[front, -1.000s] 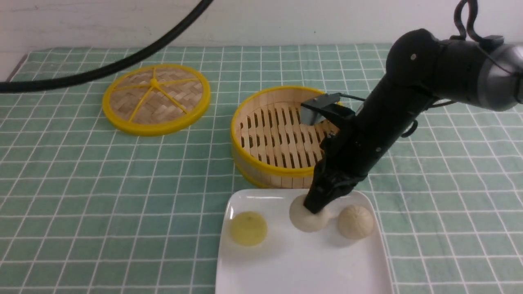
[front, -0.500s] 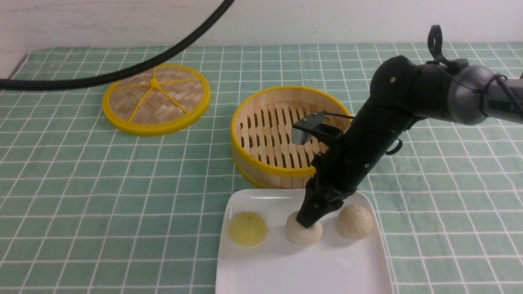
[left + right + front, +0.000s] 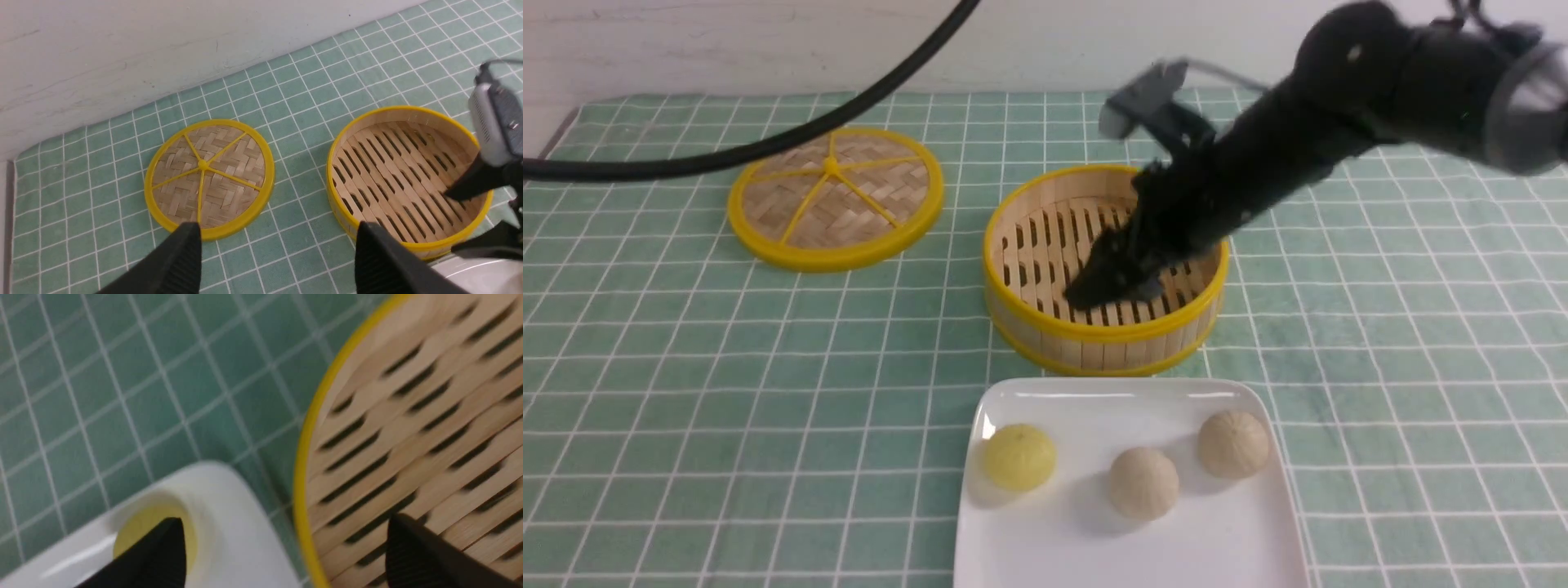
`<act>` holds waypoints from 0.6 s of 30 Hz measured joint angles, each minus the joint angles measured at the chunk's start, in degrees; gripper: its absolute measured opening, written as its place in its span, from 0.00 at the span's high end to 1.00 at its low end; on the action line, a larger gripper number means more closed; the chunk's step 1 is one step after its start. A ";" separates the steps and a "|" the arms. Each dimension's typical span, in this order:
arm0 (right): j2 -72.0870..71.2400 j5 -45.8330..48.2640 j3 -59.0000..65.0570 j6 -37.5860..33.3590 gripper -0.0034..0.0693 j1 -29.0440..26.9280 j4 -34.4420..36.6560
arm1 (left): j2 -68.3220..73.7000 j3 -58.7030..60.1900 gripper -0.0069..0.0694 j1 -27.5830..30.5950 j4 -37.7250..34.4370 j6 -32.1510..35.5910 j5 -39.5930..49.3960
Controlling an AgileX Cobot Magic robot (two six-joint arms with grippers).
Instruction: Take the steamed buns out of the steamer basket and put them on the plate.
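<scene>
The right tool, jaws wide and empty, hangs over the bare steamer basket, the left tool likewise wide, while all three steamed buns sit apart on the plate.

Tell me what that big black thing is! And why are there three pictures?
It's a robot's arm. This robot has two arms, each ending in a two-fingered pincer called a gripper. One picture looks forward from between the arms. The other two come from cameras on the wrists. On the green checked cloth sit an empty bamboo steamer basket, its woven lid lying apart, and a white plate. The plate carries a pale yellow steamed bun and two cream steamed buns. The right gripper hangs above the basket, open, holding nothing. The left gripper is open and empty too.
</scene>
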 joint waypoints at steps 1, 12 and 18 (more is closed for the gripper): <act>-0.74 -0.28 -0.28 0.00 0.11 0.00 -0.06 | 0.00 0.00 0.25 0.00 0.11 0.00 0.00; -25.58 -7.77 -5.25 12.79 0.17 0.00 -17.45 | 0.00 0.00 0.25 0.00 0.58 0.00 0.00; -35.41 2.49 -5.25 28.71 0.17 0.00 -33.72 | 0.00 0.00 0.25 0.00 0.15 0.00 0.00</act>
